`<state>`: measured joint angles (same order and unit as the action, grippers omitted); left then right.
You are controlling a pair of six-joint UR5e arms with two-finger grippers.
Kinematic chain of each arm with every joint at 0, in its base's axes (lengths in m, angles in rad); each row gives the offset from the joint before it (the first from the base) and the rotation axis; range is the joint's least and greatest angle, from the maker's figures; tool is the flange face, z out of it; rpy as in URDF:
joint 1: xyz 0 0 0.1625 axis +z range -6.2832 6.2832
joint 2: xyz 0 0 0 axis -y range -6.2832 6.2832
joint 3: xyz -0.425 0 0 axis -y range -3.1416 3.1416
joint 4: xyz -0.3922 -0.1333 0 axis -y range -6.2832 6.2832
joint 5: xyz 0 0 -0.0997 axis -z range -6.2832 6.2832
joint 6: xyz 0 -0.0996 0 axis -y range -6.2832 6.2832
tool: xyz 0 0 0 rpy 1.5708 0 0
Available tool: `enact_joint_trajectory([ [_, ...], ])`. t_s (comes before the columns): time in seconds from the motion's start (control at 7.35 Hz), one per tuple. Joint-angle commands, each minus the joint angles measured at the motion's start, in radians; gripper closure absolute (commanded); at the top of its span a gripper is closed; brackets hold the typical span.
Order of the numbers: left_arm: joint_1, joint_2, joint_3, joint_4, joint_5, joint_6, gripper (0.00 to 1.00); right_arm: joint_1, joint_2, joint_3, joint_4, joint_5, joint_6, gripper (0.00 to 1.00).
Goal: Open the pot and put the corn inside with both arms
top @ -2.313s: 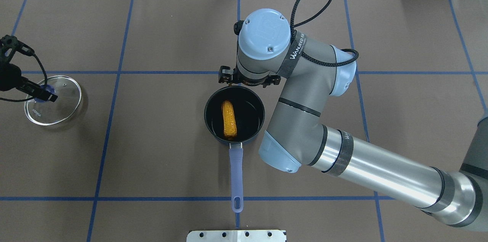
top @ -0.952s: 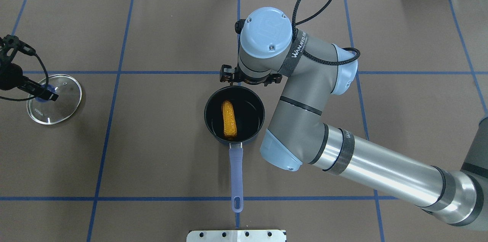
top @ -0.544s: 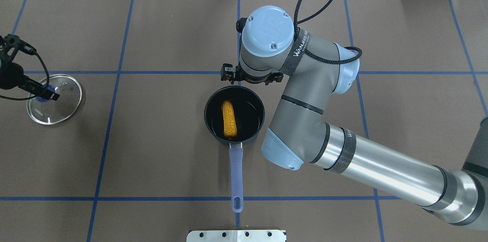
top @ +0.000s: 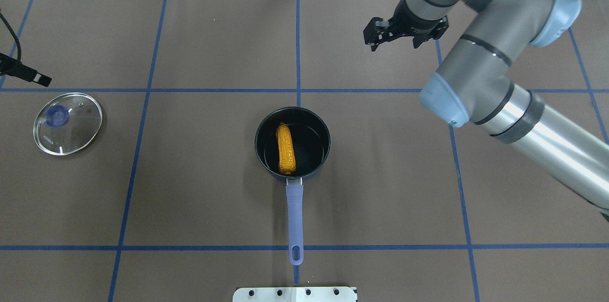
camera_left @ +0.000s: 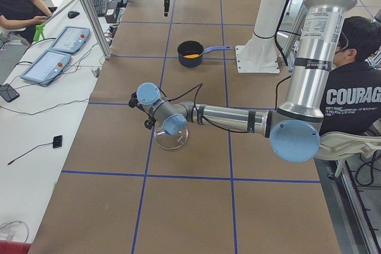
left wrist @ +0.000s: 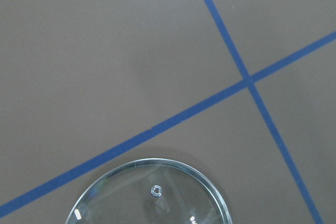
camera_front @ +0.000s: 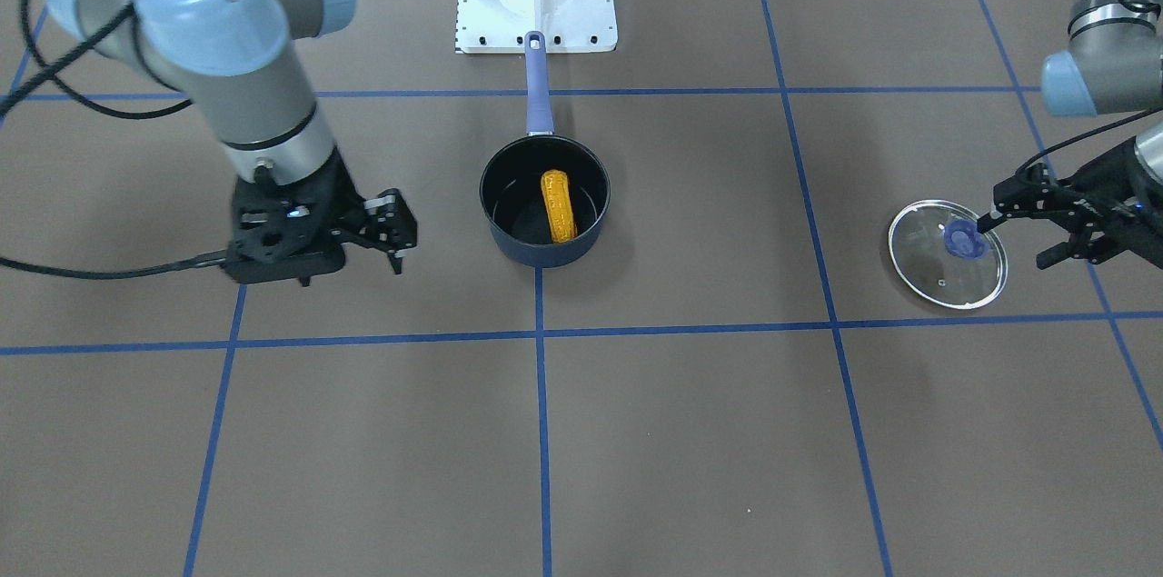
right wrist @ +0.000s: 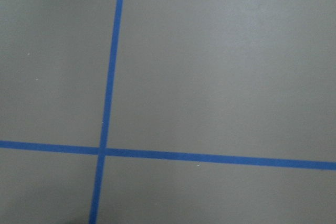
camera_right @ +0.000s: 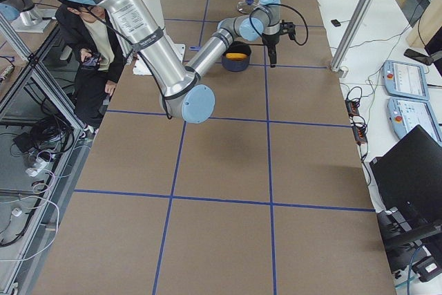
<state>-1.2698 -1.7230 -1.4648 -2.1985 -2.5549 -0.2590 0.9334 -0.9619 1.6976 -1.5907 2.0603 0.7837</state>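
At the centre of the brown counter (top: 190,173), the dark saucepan (top: 260,142) stands open, its lilac handle (top: 294,219) pointing back toward my base. The corn (top: 286,149) lies inside on the pan's bottom, lengthwise in line with the handle, its tapered end away from me. Nothing touches it.

My right tool (camera_front: 392,236) hangs well clear of the saucepan, out to my right and farther across the counter, with its fingers spread and nothing between them. The right wrist camera shows only bare counter and crossing blue tape lines (right wrist: 107,150).

Far to my left, the glass lid (top: 68,123) lies flat on the counter with its blue knob (top: 58,115) facing up, well apart from the saucepan. My left tool (camera_front: 1018,239) hovers near it, fingers spread and empty. From overhead, one black fingertip (top: 42,80) sits just beyond the lid's far edge, not touching the glass. From across the counter, the same tool appears close to the knob, so I cannot tell how high it hangs. The left wrist camera catches only part of the lid at the bottom of its view.
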Motion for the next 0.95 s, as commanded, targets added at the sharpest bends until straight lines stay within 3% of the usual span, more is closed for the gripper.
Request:
enact_joint_trajectory([
  [0.0,-0.109,-0.012,0.038,0.171,-0.022,0.265,0.03,0.216,-0.18,-0.051,0.128,0.168,-0.287,0.0],
  [0.27,-0.248,-0.104,0.056,0.488,-0.021,0.587,0.03,0.347,-0.325,-0.055,0.146,0.195,-0.465,0.0],
  [0.54,-0.33,-0.128,0.096,0.54,-0.021,0.687,0.03,0.489,-0.397,-0.067,0.138,0.265,-0.599,0.0],
  [0.82,-0.37,-0.122,0.089,0.54,-0.024,0.698,0.03,0.577,-0.48,-0.041,0.146,0.273,-0.641,0.0],
])
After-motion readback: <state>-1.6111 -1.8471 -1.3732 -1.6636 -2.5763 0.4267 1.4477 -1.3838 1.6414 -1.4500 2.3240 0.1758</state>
